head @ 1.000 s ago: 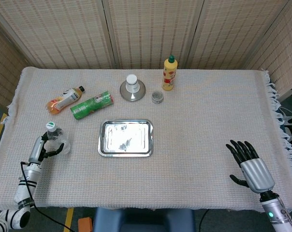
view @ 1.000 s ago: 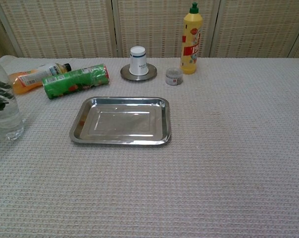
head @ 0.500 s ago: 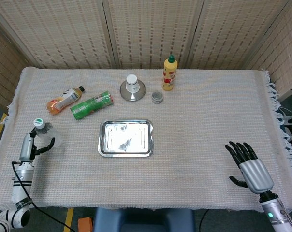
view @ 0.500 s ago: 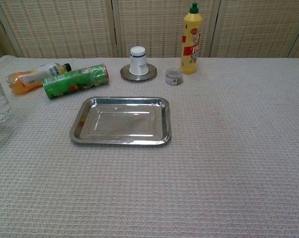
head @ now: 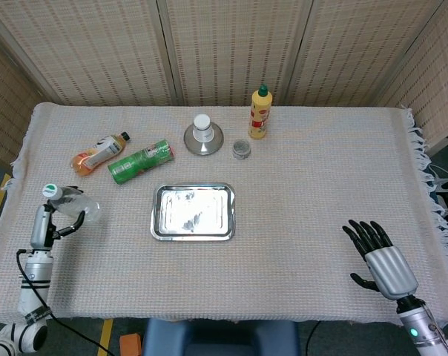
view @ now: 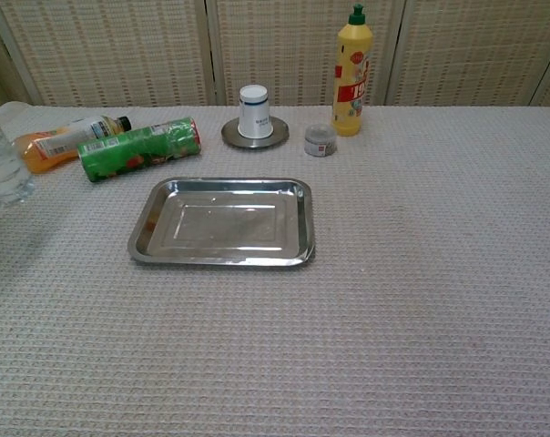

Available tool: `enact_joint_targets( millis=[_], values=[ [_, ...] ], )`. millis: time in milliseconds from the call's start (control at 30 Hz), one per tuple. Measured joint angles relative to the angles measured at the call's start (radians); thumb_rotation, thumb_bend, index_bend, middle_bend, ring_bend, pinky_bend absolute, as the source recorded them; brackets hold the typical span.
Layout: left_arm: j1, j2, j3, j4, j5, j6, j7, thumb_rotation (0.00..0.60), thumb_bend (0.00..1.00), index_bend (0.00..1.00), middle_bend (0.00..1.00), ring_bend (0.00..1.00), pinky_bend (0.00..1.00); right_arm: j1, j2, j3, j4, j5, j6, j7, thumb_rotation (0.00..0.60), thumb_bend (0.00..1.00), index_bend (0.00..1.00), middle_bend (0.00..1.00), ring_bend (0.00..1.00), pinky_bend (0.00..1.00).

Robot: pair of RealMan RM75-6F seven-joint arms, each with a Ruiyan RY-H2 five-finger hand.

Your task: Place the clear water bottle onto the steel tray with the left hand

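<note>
The clear water bottle [head: 74, 205] with a green cap is held off the table at the far left, tilted, its base toward the tray. My left hand [head: 47, 223] grips it from the left. In the chest view only the bottle's base [view: 4, 168] shows at the left edge, and the hand is out of frame. The steel tray [head: 193, 211] [view: 222, 224] lies empty on the cloth, to the right of the bottle. My right hand [head: 380, 256] rests at the near right with fingers spread, holding nothing.
An orange drink bottle [head: 98, 152] and a green can [head: 141, 161] lie on their sides behind the tray's left. A white cup on a steel saucer [head: 202, 133], a small jar [head: 241, 149] and a yellow squeeze bottle [head: 259, 113] stand at the back.
The left hand has lifted the clear bottle off the cloth, raised it straight up, and tilted it. The right hand has barely shifted.
</note>
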Motion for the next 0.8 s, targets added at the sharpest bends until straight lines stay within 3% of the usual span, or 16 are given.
enact_joint_targets(
  millis=[100,233,433,633,800],
  values=[
    [-0.003,0.013,0.03,-0.133,0.056,0.02,0.026,0.6,0.53,0.38,0.34,0.2,0.34,0.0,0.003,0.0,-0.001,0.0,0.003,0.003,0.6,0.08,0.0,0.0,0.0,0.0],
    [-0.011,0.018,0.035,-0.168,0.063,0.026,0.073,0.6,0.53,0.37,0.33,0.19,0.33,-0.003,0.005,0.0,-0.001,-0.002,0.009,0.007,0.6,0.08,0.0,0.0,0.0,0.0],
    [-0.027,0.039,-0.047,-0.079,0.006,0.059,0.099,0.6,0.53,0.37,0.33,0.18,0.31,-0.004,0.007,0.001,-0.001,0.0,0.009,0.011,0.6,0.08,0.0,0.0,0.0,0.0],
    [-0.024,0.122,-0.088,-0.203,0.029,0.226,0.187,0.6,0.53,0.36,0.32,0.18,0.32,-0.001,0.003,0.0,-0.003,0.002,0.002,0.003,0.6,0.08,0.0,0.0,0.0,0.0],
    [-0.014,0.168,-0.051,-0.309,0.021,0.148,0.188,0.6,0.53,0.36,0.32,0.18,0.32,0.001,0.0,-0.003,-0.006,0.003,-0.01,-0.009,0.6,0.08,0.0,0.0,0.0,0.0]
  ],
)
